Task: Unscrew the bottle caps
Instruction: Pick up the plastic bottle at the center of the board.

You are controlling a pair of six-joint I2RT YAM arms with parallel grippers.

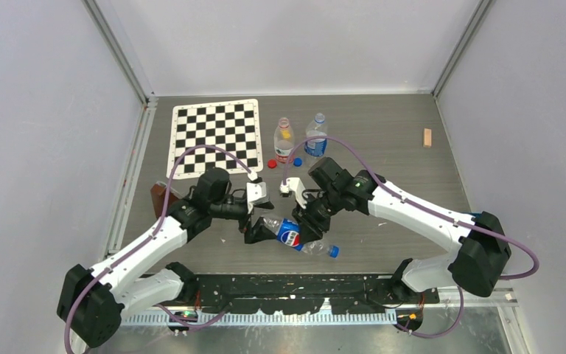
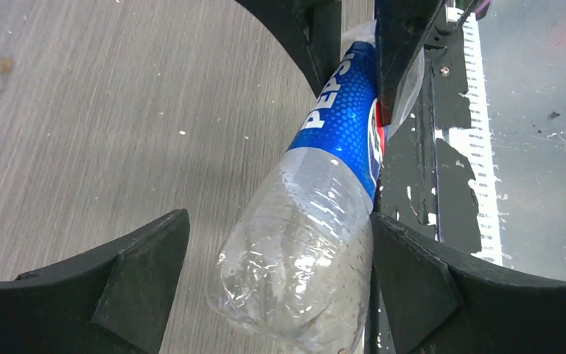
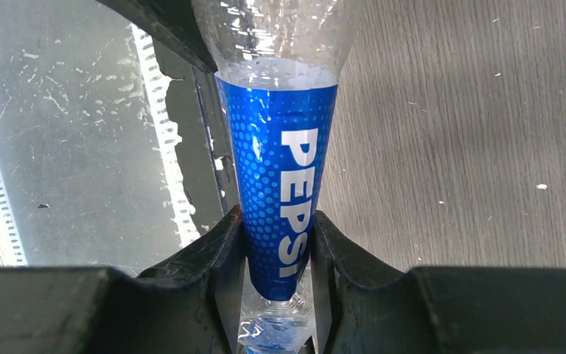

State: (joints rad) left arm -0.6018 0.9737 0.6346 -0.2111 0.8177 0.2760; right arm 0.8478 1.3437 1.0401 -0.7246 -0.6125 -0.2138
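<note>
Pale walls close in a grey wood-grain worktop [image 1: 383, 147], with a checkerboard mat [image 1: 214, 138] lying toward its far left corner. Close to the near edge, about midway along it, a clear Pepsi bottle [image 1: 289, 236] is held on its side at a slant. Its base points toward the left edge, and its blue screw cap [image 1: 334, 251] is still on the neck, toward the near right. The right end effector [image 1: 308, 228] is clamped across the blue label, its fingers [image 3: 217, 258] pinching the bottle from both sides (the wrist view shows this plainly). The left end effector [image 1: 254, 233] stands wide open astride the bottle's clear base end. One finger [image 2: 413, 284] sits just beside or against the plastic and the other finger [image 2: 140, 273] is well apart from it, so it has hold of nothing. The bottle is held clear above the worktop. Toward the far edge, near its middle, two more bottles stand upright side by side: a red-labelled bottle [image 1: 284, 140] and a blue-labelled bottle [image 1: 315, 139]. A loose red cap [image 1: 272, 164] and a loose blue cap [image 1: 297, 161] lie on the worktop just in front of them. A brown block [image 1: 161, 198] sits near the left edge, and a pale wooden block [image 1: 427, 138] near the right edge.
</note>
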